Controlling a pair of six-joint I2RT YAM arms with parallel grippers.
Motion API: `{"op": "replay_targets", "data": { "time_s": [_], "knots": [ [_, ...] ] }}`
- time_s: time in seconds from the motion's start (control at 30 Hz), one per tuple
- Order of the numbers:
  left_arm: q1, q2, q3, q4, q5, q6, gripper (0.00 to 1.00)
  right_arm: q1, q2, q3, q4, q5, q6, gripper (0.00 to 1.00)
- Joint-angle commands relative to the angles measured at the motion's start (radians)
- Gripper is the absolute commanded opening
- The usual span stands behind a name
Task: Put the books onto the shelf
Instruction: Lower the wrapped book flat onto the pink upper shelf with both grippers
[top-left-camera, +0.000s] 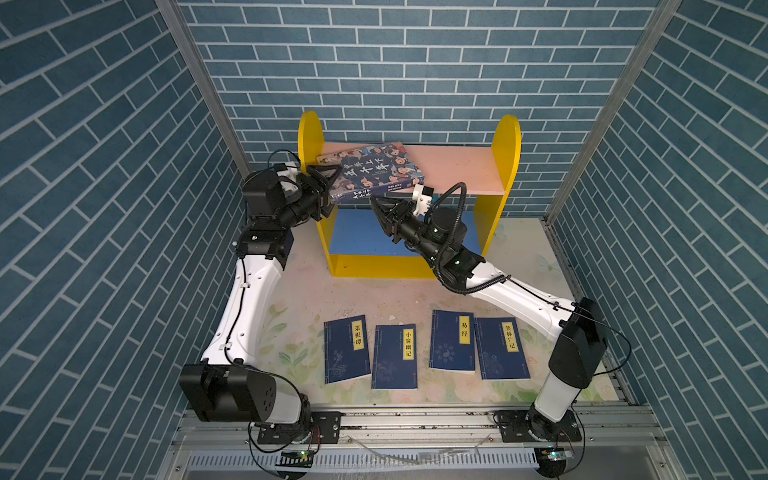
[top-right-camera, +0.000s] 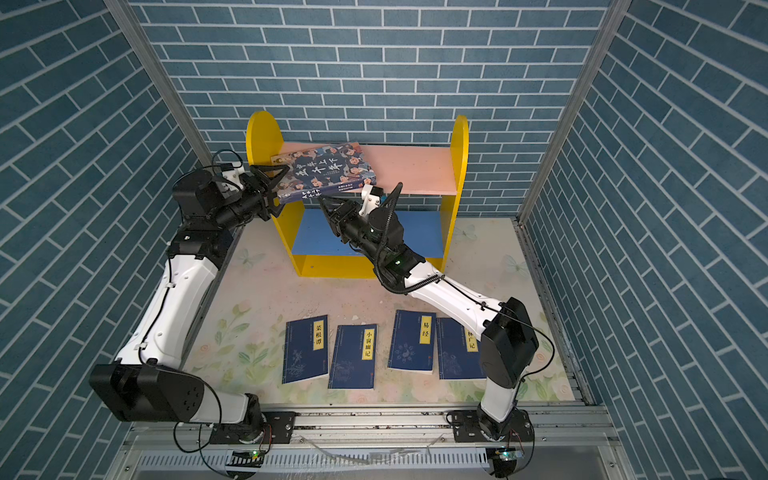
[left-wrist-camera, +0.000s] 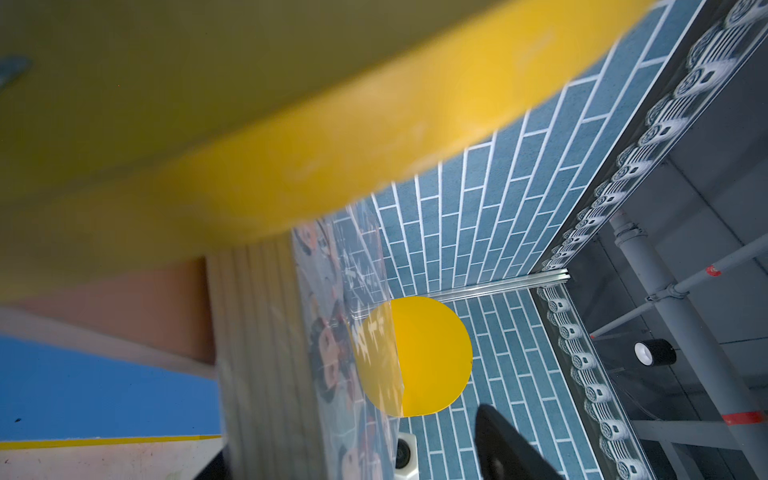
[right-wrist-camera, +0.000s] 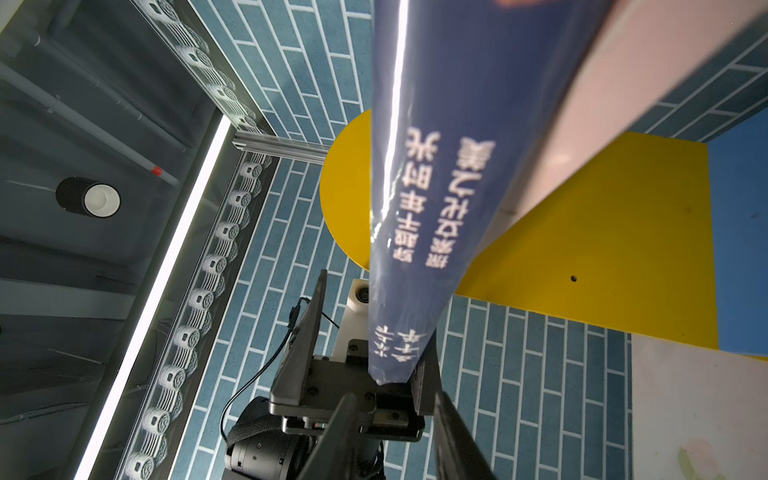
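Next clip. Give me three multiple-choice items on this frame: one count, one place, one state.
1. How many navy books lie on the table?
A. two
B. three
C. four
2. Where does the cartoon-face book lie?
A. blue lower board
B. pink upper board
C. table
3. The left gripper is:
A. open
B. shut on a navy book
C. shut, empty

Answers: C, four lie flat in a row. B, it rests on the pink board, one corner past the front edge. A, its jaws stand apart around the book's corner.
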Motion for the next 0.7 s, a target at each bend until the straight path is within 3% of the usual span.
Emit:
{"op": "replay_targets", "data": {
  "time_s": [0.0,0.67],
  "knots": [
    [0.007,-0.046,-0.002,0.058,-0.001,0.015,0.83,0.008,0.028,0.052,0.044,-0.031,0.038,0.32],
    [0.007,-0.058,-0.009,0.073,0.004,0.015,0.91,0.021,0.180,0.219,0.074,-0.080,0.082,0.32]
  ]
}}
